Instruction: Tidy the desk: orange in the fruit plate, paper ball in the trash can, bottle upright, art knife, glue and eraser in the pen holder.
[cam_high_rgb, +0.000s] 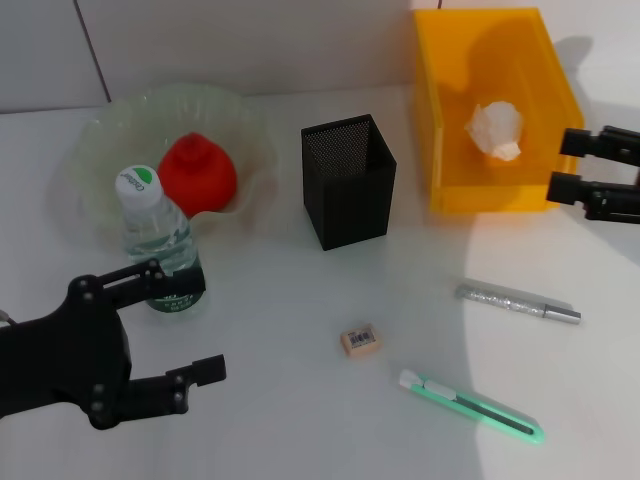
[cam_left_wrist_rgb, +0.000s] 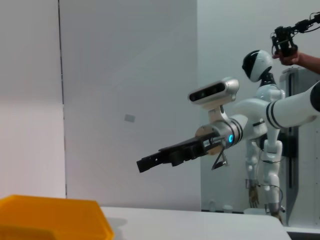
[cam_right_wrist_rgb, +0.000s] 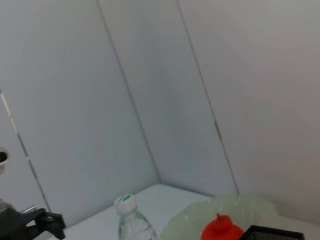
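Note:
The red-orange orange (cam_high_rgb: 197, 172) lies in the clear fruit plate (cam_high_rgb: 100, 130). A water bottle (cam_high_rgb: 155, 235) with a green-and-white cap stands upright just in front of the plate. My left gripper (cam_high_rgb: 192, 320) is open at the near left, high above the table, holding nothing. The paper ball (cam_high_rgb: 496, 130) rests in the yellow trash can (cam_high_rgb: 440, 120). My right gripper (cam_high_rgb: 557, 165) is open and empty beside the can's right wall. The eraser (cam_high_rgb: 359, 341), green art knife (cam_high_rgb: 470, 405) and silver glue stick (cam_high_rgb: 518, 304) lie on the table. The black mesh pen holder (cam_high_rgb: 348, 180) stands in the middle.
The white table ends at a white wall behind the plate and can. The left wrist view shows the right arm's gripper (cam_left_wrist_rgb: 150, 161) above the can's corner (cam_left_wrist_rgb: 50, 217). The right wrist view shows the bottle (cam_right_wrist_rgb: 131, 220), the orange (cam_right_wrist_rgb: 221, 231) and the plate (cam_right_wrist_rgb: 200, 220).

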